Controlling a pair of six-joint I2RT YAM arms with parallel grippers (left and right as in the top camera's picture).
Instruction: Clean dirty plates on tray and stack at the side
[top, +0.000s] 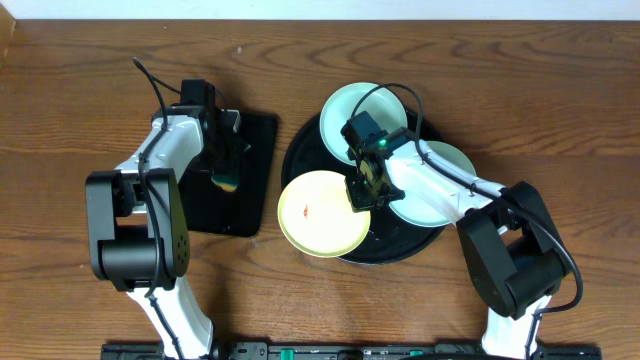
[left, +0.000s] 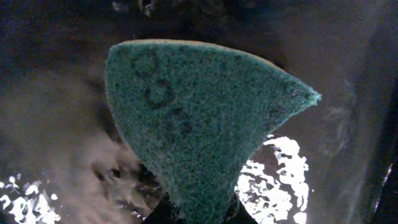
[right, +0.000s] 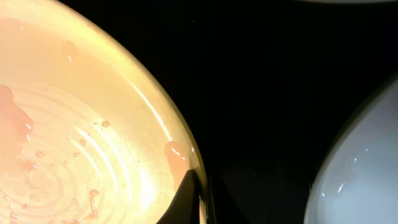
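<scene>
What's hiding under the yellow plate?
The round black tray lies under the yellow plate, whose outer edge sticks out over the wooden table. Anything directly beneath it is covered.

The work surface is a brown wooden table (top: 80, 100) with visible grain. Two items are carried directly on it. A rectangular black tray (top: 258, 150) is placed left of centre and is turned slightly out of square with the table edge. A round black tray (top: 400, 245) is placed just beside it to the right, with a narrow strip of wood left exposed between them.
</scene>
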